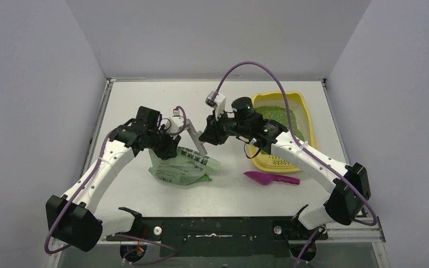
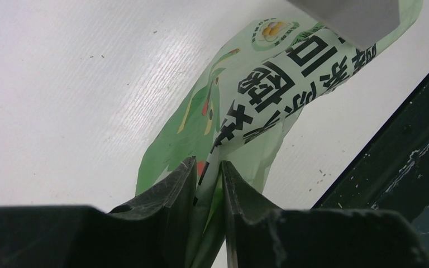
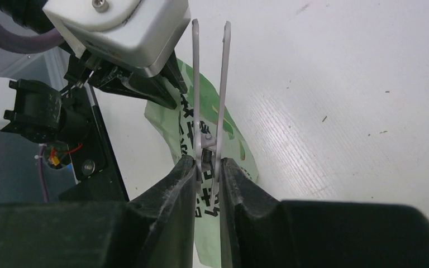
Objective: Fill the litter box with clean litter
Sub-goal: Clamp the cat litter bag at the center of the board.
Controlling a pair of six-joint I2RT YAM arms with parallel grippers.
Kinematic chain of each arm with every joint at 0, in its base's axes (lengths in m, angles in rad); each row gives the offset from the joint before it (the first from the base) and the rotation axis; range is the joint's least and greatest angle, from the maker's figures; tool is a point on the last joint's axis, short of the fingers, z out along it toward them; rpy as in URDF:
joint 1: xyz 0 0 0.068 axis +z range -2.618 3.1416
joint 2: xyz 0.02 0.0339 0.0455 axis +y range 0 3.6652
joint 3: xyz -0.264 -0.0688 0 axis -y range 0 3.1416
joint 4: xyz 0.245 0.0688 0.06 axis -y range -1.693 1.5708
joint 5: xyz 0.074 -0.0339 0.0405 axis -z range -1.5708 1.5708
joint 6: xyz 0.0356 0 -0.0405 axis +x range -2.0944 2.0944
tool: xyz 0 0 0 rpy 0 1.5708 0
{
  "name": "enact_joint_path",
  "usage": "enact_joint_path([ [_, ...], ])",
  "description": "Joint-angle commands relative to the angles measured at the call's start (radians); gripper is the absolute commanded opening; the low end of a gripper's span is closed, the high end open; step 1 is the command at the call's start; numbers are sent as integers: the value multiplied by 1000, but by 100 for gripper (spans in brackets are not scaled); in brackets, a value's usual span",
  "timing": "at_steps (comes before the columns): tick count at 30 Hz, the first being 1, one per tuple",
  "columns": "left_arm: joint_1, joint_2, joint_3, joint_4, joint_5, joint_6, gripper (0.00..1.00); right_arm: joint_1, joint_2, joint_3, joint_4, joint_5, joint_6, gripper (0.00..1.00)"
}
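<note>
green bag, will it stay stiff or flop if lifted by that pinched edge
Probably floppy: the green bag is thin film, creased where the left end effector pinches it. Likely light for its size: it is held up by its top edge, seemingly mostly emptied. It may sag and swing from that one pinched edge.

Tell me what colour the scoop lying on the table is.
The scoop is magenta, best seen in the top external view.
</note>
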Motion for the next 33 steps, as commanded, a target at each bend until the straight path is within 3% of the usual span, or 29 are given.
enact_joint_path([
  [1, 16, -20, 27, -5, 28, -30, 21, 12, -1, 2, 187, -9, 56, 0],
  [5, 35, -31, 27, -2, 32, -44, 36, 13, -5, -32, 270, 42, 130, 0],
  [13, 36, -81, -8, 12, -52, -64, 34, 17, 39, -83, 480, 63, 241, 0],
  [18, 42, -100, -22, 28, -67, -82, 44, 18, 82, -59, 545, 25, 284, 0],
  [24, 82, -65, -9, 29, -2, -98, 22, 25, 115, -60, 614, -12, 332, 0],
  [33, 110, -41, 8, 33, 107, -107, 14, 32, 154, -77, 684, -15, 341, 0],
])
